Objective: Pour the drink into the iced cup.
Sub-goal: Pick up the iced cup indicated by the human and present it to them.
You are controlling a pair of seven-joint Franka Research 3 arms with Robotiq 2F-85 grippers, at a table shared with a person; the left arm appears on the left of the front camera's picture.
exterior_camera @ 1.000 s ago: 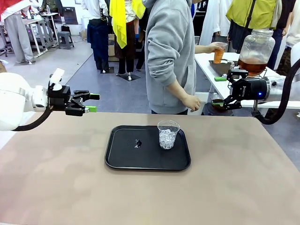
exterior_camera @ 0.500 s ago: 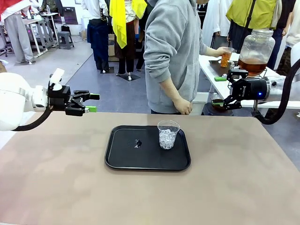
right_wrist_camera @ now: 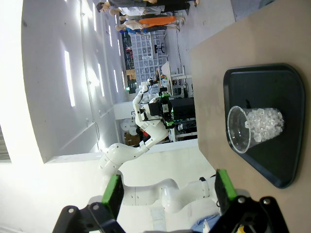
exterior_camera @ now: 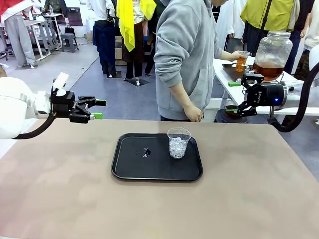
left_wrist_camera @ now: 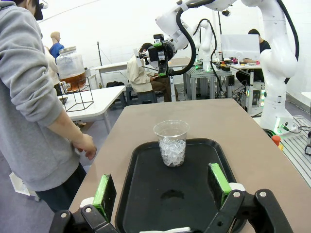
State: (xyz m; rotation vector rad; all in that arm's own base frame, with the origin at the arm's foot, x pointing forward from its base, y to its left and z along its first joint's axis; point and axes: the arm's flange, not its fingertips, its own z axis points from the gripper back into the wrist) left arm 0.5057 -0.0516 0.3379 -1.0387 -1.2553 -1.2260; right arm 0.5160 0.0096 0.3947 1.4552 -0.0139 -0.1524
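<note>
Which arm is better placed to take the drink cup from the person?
Right, likely. The open right gripper hangs on the side where the person holds the small cup of drink; the iced cup stands in the right half of the tray. The left gripper is farther off.

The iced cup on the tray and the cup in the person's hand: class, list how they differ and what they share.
The iced cup holds only ice; the held cup holds amber drink. The iced cup stands on the black tray; the held cup is in the person's hand. Both are clear and upright.
</note>
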